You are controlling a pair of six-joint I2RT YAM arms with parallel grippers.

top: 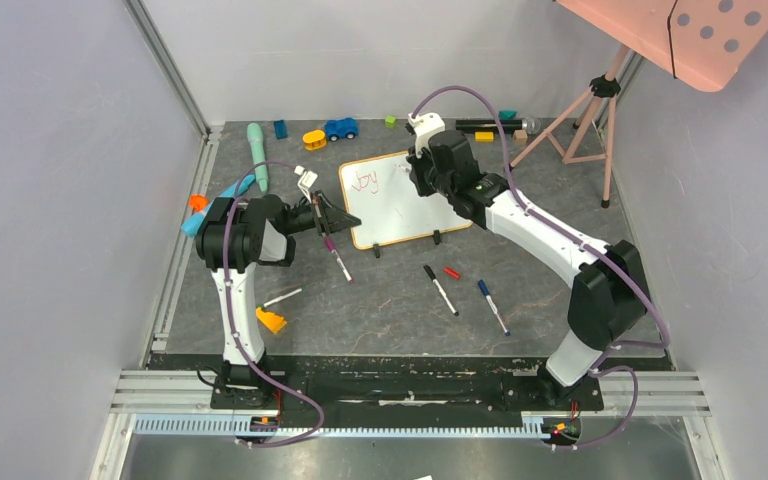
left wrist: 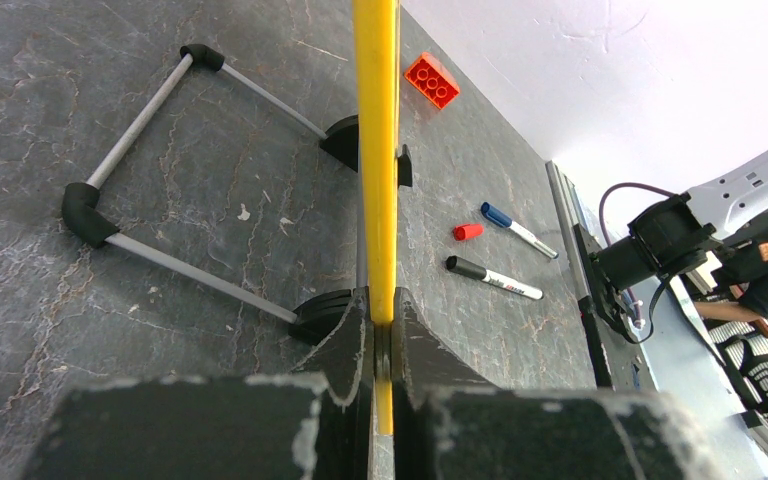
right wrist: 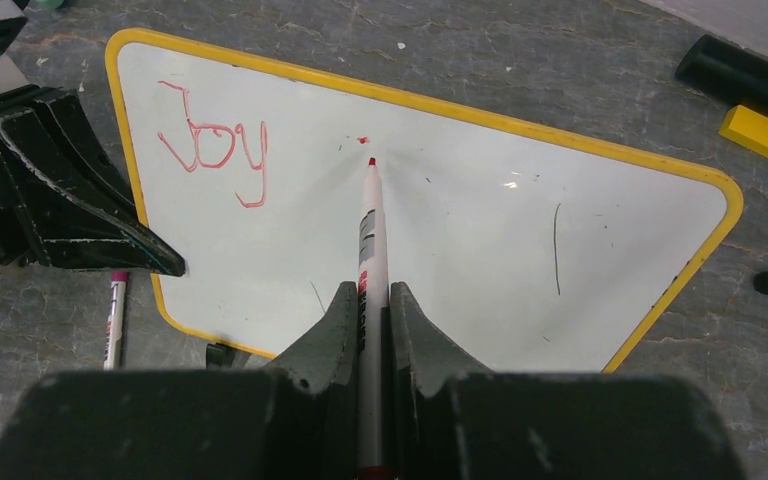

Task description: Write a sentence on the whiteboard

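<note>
Near: black marker (top: 440,289), blue marker (top: 492,305), red cap (top: 451,272) loose on table (top: 380,320). Mid-table: L gripper (left wrist: 382,305) clamps whiteboard (top: 395,215) by its left edge. R gripper (right wrist: 370,300) grips red marker (right wrist: 370,220), tip at board, right of "Joy" (right wrist: 215,145).

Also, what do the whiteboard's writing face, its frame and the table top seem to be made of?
Whiteboard face: smooth glossy white, probably a coated panel; a small glare spot shows. Frame: even yellow-orange, no visible grain; painted wood or plastic, unclear. Table top: matte dark grey with pale veins, stone-like, perhaps a printed sheet.
</note>
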